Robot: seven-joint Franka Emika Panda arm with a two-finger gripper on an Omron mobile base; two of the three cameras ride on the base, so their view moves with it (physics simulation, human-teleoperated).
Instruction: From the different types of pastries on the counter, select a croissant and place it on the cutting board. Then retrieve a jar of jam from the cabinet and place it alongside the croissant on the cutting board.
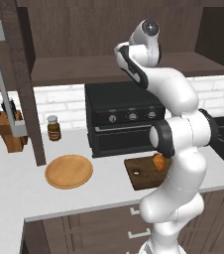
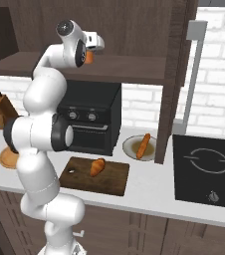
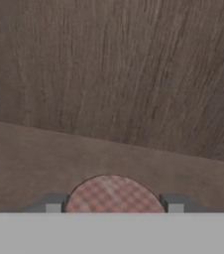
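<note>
My gripper [image 3: 113, 204] reaches into the cabinet [image 2: 134, 67] at shelf height, its two fingertips [image 3: 54, 203] pressed against either side of the jar of jam [image 3: 113, 194], whose reddish-orange lid sits between them. From the right base view the orange jar of jam [image 2: 89, 58] peeks out just below the hand [image 2: 91, 49]. The croissant [image 1: 158, 162] [image 2: 97, 167] lies on the dark cutting board [image 1: 138, 174] [image 2: 113, 180] on the counter [image 1: 15, 168], in front of the oven.
A black oven [image 1: 124, 119] stands under the shelf. A thin loaf [image 2: 143, 145] lies on a plate [image 2: 130, 148] beside a wooden post [image 2: 170, 99]. A round wooden plate [image 1: 69, 171], a dark labelled jar [image 1: 54, 128], a knife block [image 1: 10, 130] and a cooktop [image 2: 209, 169] share the counter.
</note>
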